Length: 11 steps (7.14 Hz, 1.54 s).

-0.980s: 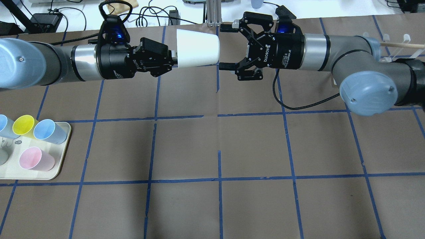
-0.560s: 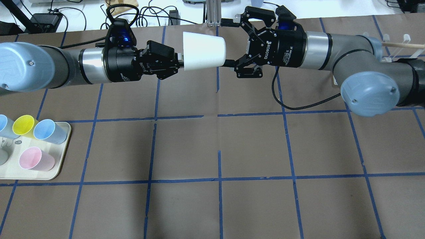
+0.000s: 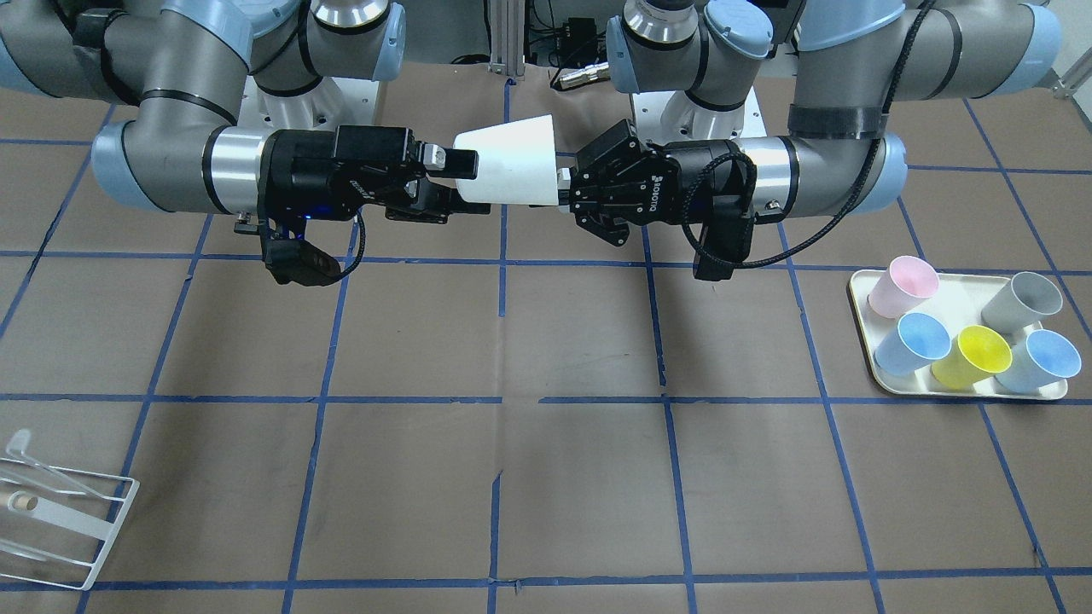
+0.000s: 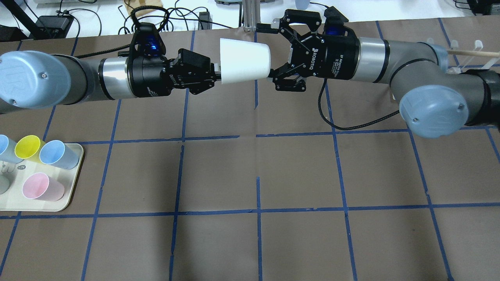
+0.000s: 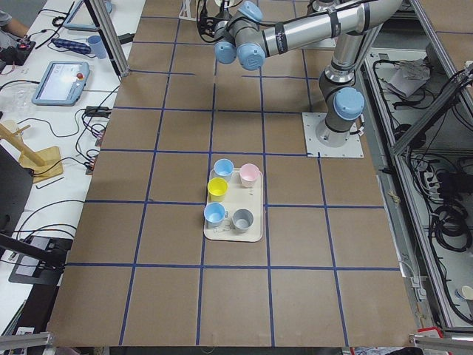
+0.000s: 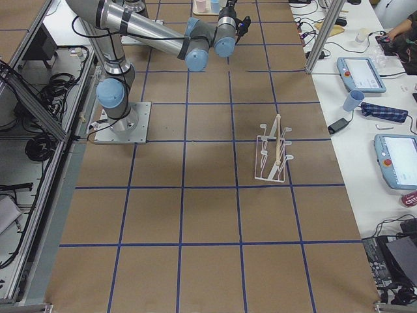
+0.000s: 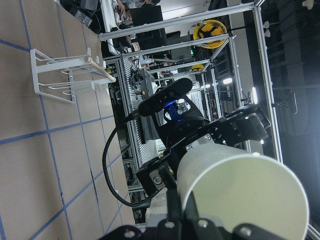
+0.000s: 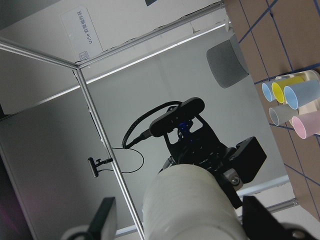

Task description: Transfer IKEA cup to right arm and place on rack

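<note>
We're catching the handover midway: left gripper (image 4: pixel 215 74) is pinching the IKEA cup (image 4: pixel 244 60) by its rim, holding it aloft at 12 o'clock over the table (image 4: pixel 258 242). The right gripper (image 4: pixel 265 51) is spreading wide around the base, not clamping yet. Racking is remaining, with the rack (image 6: pixel 275 150) at 2 o'clock. We're counting one white cup, one rack, one tray (image 3: pixel 860 294) at 10 o'clock, and five coloured cups (image 3: pixel 972 354).

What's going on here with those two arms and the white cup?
A handover in mid-air. The left end effector grips the white IKEA cup by its wide rim. The right end effector is open, jaws straddling the cup's narrow base, not yet closed. The wire rack stands on the table to the robot's right.
</note>
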Tool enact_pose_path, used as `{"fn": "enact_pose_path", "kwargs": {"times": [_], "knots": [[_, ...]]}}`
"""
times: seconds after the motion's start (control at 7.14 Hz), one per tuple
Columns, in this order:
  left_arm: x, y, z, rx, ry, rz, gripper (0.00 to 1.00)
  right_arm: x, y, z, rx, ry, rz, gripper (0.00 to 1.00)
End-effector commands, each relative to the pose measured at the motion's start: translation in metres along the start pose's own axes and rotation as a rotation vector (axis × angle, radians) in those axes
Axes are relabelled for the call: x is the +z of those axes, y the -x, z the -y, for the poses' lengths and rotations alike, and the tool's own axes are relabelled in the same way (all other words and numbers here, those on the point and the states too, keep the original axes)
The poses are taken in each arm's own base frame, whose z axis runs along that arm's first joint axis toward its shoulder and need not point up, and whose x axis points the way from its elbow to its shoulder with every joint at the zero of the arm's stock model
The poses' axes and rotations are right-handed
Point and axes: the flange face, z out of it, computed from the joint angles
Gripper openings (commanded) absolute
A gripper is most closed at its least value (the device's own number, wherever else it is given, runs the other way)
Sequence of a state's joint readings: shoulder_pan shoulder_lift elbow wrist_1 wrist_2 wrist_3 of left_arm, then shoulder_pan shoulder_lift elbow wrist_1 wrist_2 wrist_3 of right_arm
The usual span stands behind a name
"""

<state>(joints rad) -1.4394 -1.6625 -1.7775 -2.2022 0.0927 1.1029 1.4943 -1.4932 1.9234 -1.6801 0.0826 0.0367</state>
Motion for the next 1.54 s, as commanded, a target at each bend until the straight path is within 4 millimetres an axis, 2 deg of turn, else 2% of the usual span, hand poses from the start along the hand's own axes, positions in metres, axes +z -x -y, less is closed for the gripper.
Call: {"fn": "enact_pose_path", "kwargs": {"times": [0.0,0.14,0.42,0.84,1.12,1.4], "knots": [[0.001,0.001,0.0,-0.004,0.002,0.0,0.0,0.001,0.0,-0.001,0.0,0.001,0.0,0.85],[0.001,0.001,0.0,-0.006,0.002,0.0,0.0,0.001,0.0,-0.002,0.004,0.001,0.001,0.87],[0.0,0.0,-0.001,-0.007,0.003,0.001,0.0,-0.002,-0.018,-0.003,0.038,-0.003,0.0,0.92],[0.0,-0.006,0.003,-0.032,-0.004,-0.001,0.0,0.0,-0.016,-0.007,0.052,0.0,0.001,0.9],[0.0,-0.006,0.003,-0.032,-0.003,-0.001,0.0,0.003,-0.004,-0.021,0.08,0.006,-0.001,0.9],[0.0,-0.007,0.002,-0.03,-0.003,0.0,0.0,0.002,-0.006,-0.021,0.085,0.006,-0.002,0.83]]}}
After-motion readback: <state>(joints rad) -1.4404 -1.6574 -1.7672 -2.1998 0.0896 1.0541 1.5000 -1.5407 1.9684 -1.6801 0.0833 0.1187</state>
